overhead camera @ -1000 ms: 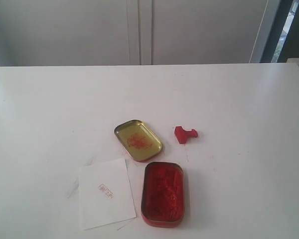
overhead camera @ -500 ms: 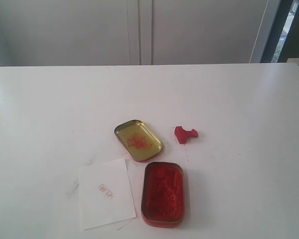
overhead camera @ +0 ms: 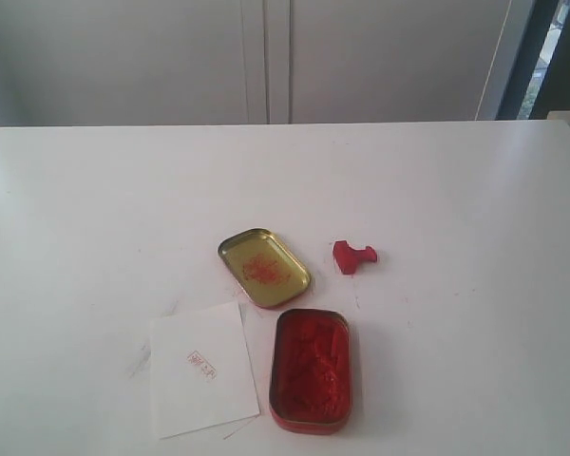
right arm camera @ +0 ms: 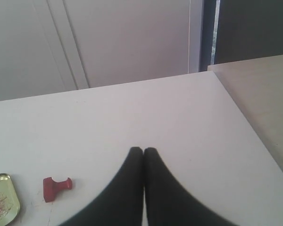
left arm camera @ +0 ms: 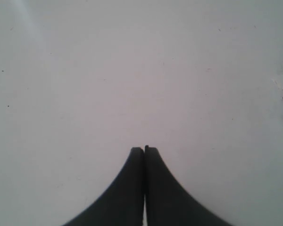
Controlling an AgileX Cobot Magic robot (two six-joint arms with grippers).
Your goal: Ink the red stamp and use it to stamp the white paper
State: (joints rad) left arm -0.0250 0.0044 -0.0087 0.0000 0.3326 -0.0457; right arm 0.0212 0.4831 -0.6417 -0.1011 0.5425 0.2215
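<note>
Right tool [right arm camera: 143,149]: tips pressed together, pinching nothing, held above the table [overhead camera: 95,209] and clear of the stamp.
Left tool [left arm camera: 144,149]: tips pressed together too, empty, over a bare patch of table.
Arms: neither one reaches into the exterior view; the left looks pulled back and aimed shallowly down, while the right is tilted shallower, facing across the table toward the far wall.
Red stamp [overhead camera: 353,256]: lying on its side on the table at 1 o'clock of the ink tin [overhead camera: 309,426], apart from it, with nothing gripping it.
Tin lid [overhead camera: 242,249]: open side up at 11 o'clock of the ink tin, just beside it, with red smears inside.
White paper [overhead camera: 202,369]: flat at 9 o'clock of the ink tin, just beside it.
Print [overhead camera: 201,362]: a small, faint red square near the sheet's middle.
Progress: a print already shows on the sheet, so inking and stamping look done.
Left to do: probably nothing, unless a sharper print is wanted; that would mean picking the stamp up again.
</note>
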